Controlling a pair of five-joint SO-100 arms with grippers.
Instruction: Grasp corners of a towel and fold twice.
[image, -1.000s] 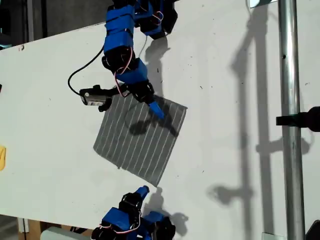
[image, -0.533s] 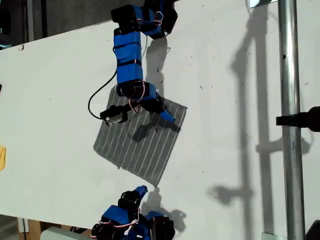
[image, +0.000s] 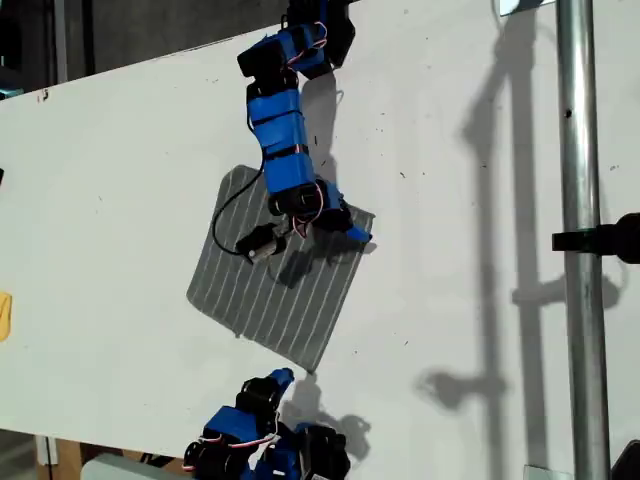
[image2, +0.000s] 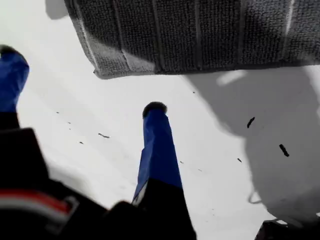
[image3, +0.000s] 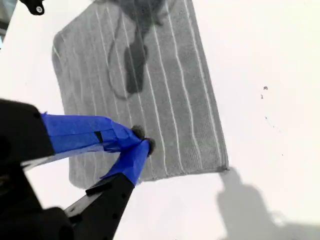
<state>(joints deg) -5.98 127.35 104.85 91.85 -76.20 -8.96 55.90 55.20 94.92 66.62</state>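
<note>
The grey striped towel (image: 262, 300) lies flat on the white table (image: 110, 180), turned like a diamond. My first gripper (image: 360, 237) reaches in from the exterior view's top and hovers by the corner (image: 371, 216) on that view's right. In the first wrist view its fingertips (image3: 142, 142) are spread above the table, near an edge and a corner (image3: 224, 167). My second gripper (image: 281, 381) hangs shut high over bare table near the exterior view's bottom, short of the nearest corner (image: 312, 369). The second wrist view shows its shut fingers before that corner (image2: 100, 72).
A metal pole (image: 580, 250) with a black clamp (image: 600, 240) runs down the exterior view's right side. A yellow object (image: 4, 315) sits at that view's left edge. The first arm's black camera and cable (image: 258, 243) hang over the towel.
My first arm has swung across the towel toward the exterior view's right, from the upper edge to the right-hand corner. My first arm has moved down toward the table.
</note>
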